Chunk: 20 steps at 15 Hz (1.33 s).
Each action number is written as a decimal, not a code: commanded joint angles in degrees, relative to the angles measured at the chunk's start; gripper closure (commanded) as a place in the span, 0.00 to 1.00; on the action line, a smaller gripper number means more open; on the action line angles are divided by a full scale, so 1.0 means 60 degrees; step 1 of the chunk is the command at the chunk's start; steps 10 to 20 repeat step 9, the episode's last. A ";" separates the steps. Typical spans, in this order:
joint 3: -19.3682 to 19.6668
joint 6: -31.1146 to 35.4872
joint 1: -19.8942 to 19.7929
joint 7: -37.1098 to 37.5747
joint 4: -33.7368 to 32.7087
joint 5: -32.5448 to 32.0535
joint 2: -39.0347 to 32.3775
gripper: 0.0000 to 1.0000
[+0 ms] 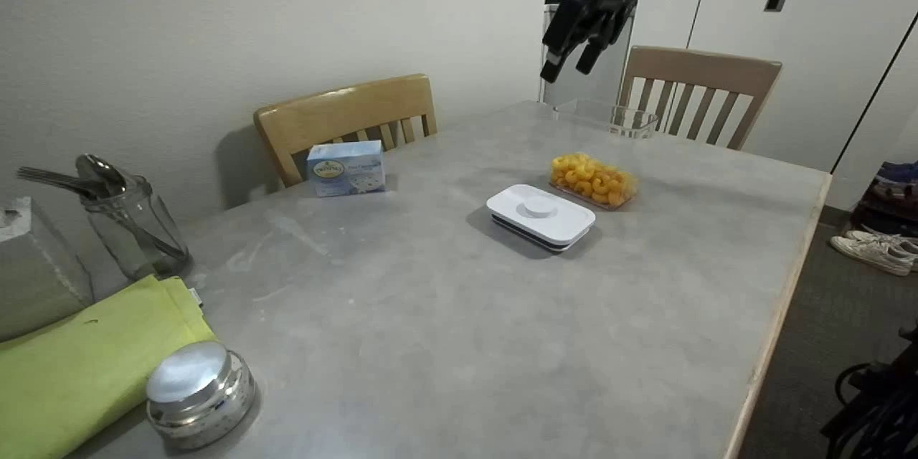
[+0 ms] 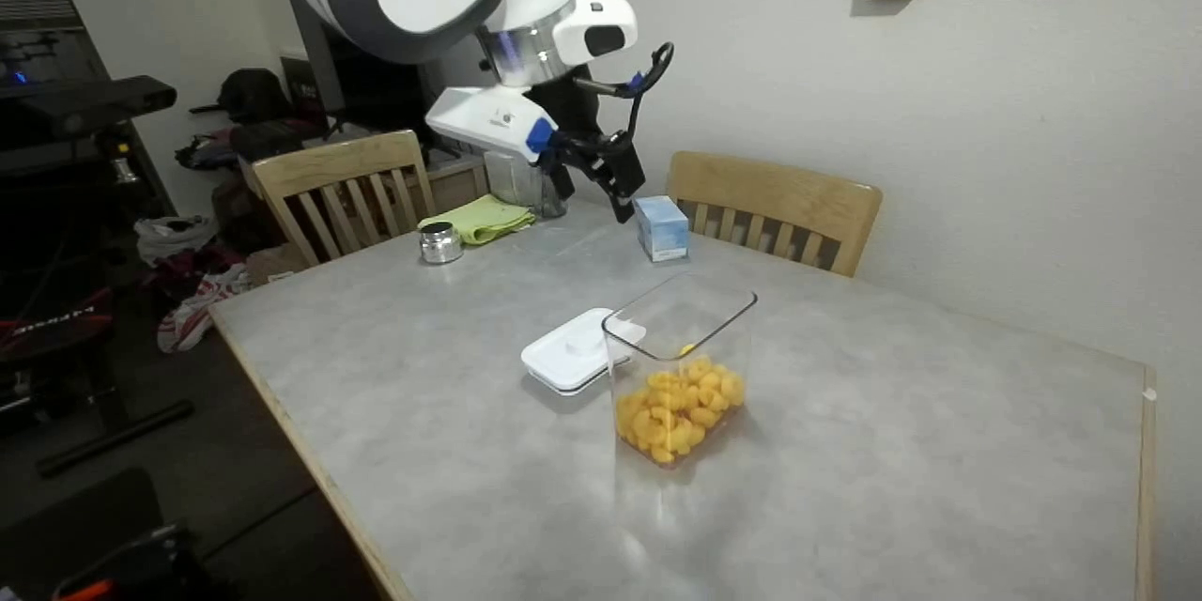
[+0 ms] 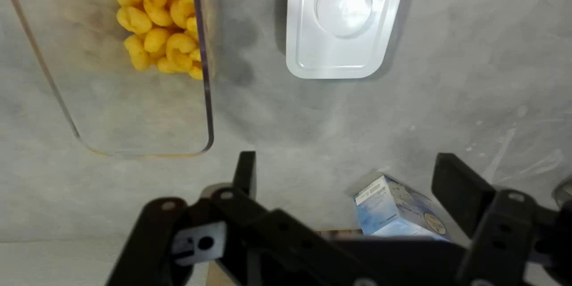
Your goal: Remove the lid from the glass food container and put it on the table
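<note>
Mottled grey, the table [image 1: 445, 344] stretches alongside a pale wall [image 1: 179, 36], with slatted wooden chairs [image 1: 351, 111] at its edges. Above it in both exterior views hangs the gripper [image 1: 568, 70], its two fingers [image 3: 462, 194] spread well apart; through that gap the wrist view shows a pale blue Twinings box [image 3: 377, 208] standing below on the table. The white lid [image 1: 543, 220] is off and rests level on the table, round button [image 1: 539, 206] uppermost, near the clear food container [image 2: 732, 349] but apart from it. That container stands upright and uncovered, orange-yellow snack puffs [image 2: 681, 408] in its lower part, and in an exterior view its see-through side stands in front of the lid's right end. Over on the left, in an exterior view, a glass jar [image 1: 125, 247] holds a fork [image 1: 54, 178] and a spoon [image 1: 102, 171]; beside it are a grey box [image 1: 36, 272], a folded yellow-green cloth [image 1: 100, 358] and, nearer, a silver metal jar [image 1: 201, 394]. Far right, past the table's edge, white shoes [image 1: 878, 254] sit on the dark floor [image 1: 825, 315].
</note>
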<state>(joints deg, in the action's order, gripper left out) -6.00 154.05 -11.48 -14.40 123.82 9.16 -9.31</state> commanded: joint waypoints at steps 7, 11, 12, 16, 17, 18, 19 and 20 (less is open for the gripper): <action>0.0926 -0.1512 0.0567 -0.0051 -0.0172 0.0238 0.0721 0.00; 0.0938 -0.1531 0.0575 -0.0047 -0.0172 0.0237 0.0724 0.00; 0.0938 -0.1531 0.0575 -0.0047 -0.0172 0.0237 0.0724 0.00; 0.0938 -0.1531 0.0575 -0.0047 -0.0172 0.0237 0.0724 0.00; 0.0938 -0.1531 0.0575 -0.0047 -0.0172 0.0237 0.0724 0.00; 0.0938 -0.1531 0.0575 -0.0047 -0.0172 0.0237 0.0724 0.00; 0.0938 -0.1531 0.0575 -0.0047 -0.0172 0.0237 0.0724 0.00; 0.0938 -0.1531 0.0575 -0.0047 -0.0172 0.0237 0.0724 0.00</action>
